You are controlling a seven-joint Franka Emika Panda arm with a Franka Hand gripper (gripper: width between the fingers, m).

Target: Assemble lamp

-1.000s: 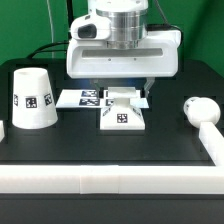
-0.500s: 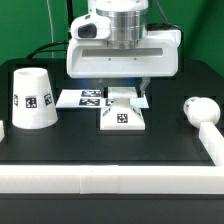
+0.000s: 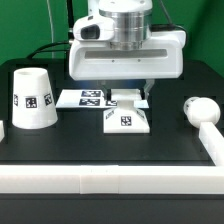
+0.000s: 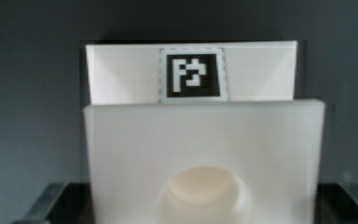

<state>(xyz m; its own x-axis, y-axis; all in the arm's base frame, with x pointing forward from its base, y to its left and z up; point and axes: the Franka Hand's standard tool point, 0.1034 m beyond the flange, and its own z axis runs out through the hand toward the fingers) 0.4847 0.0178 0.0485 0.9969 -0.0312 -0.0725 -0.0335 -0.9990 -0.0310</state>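
The white square lamp base [image 3: 128, 120] lies flat on the black table in the middle, its tag facing the exterior camera. My gripper [image 3: 128, 97] is at its raised top, one finger on each side edge, shut on it. In the wrist view the base [image 4: 202, 110] fills the picture, with its round socket near the jaws, and my gripper [image 4: 202, 205] has dark fingertips [image 4: 51, 205] pressed to both sides. The cone shade [image 3: 32, 98] stands upright at the exterior view's left. The round-headed bulb [image 3: 200, 108] lies at the exterior view's right.
The marker board [image 3: 82, 98] lies flat behind the base, partly under the robot hand. A white rail [image 3: 110, 181] runs along the table's front edge and another rail [image 3: 213, 145] up the right side, next to the bulb.
The gripper and the lamp base have shifted together a little toward the exterior view's right. Shade and bulb have not moved.
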